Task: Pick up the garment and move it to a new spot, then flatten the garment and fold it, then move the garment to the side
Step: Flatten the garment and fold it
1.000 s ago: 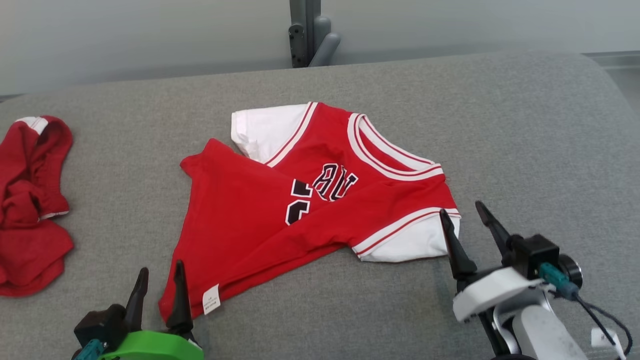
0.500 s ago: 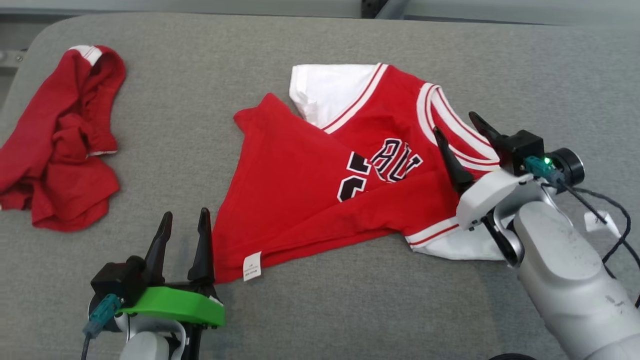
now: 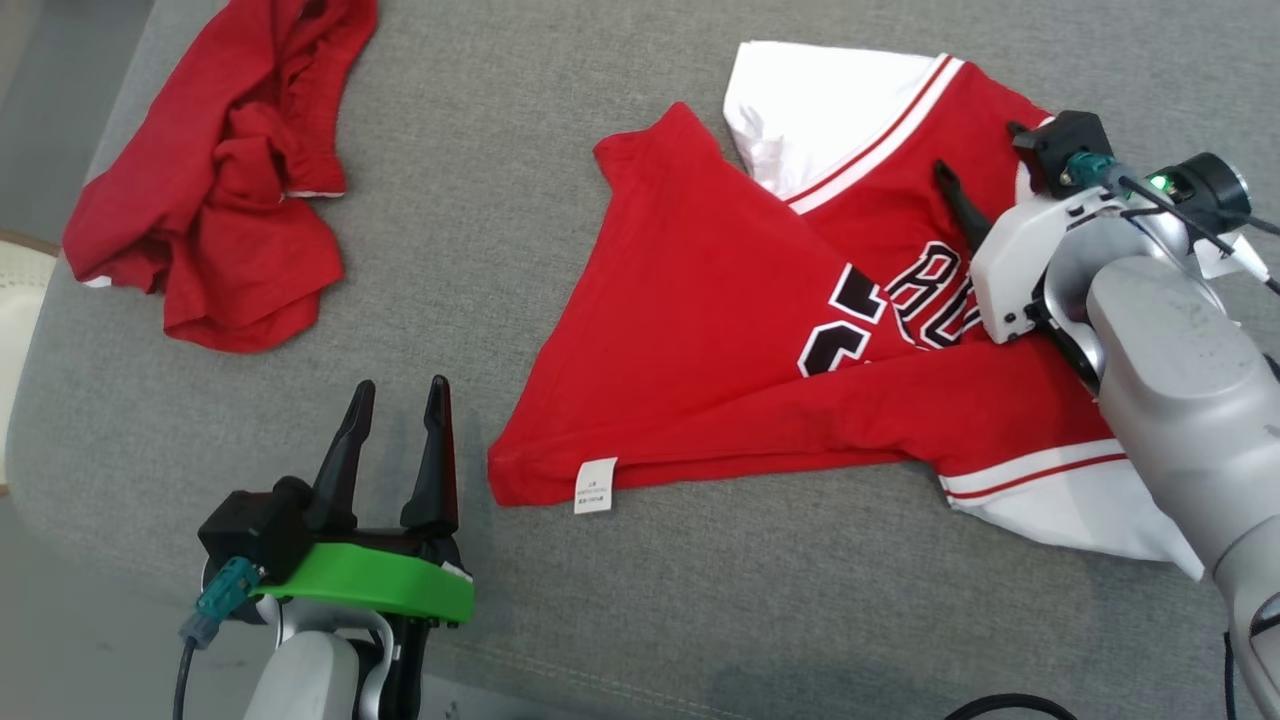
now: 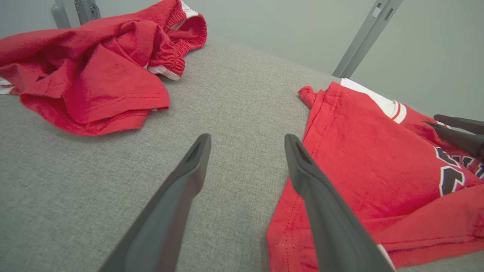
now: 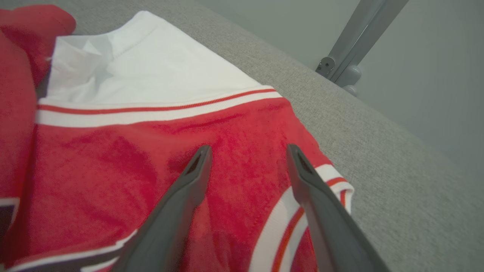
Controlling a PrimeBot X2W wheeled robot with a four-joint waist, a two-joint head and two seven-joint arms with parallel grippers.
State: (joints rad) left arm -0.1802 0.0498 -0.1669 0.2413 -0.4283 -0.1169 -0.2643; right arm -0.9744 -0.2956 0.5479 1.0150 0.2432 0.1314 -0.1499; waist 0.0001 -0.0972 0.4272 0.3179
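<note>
Since a second ago my right gripper (image 3: 976, 146) has travelled from the near sleeve to above the chest of the jersey (image 3: 720, 330), jaws spread, empty. Nearest me, my left gripper (image 3: 401, 383) hovers beside the hem corner, jaws spread. The jersey lies part-folded on the bench (image 3: 500, 120), with a crumpled red garment (image 3: 230, 170) beyond on the left.

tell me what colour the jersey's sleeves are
White, with red-and-white striped trim; the sleeve shows best in the right wrist view.

One jersey (image 3: 720, 330), one crumpled red garment (image 3: 220, 190), one left end effector (image 3: 398, 400), one right end effector (image 5: 247, 149).
</note>
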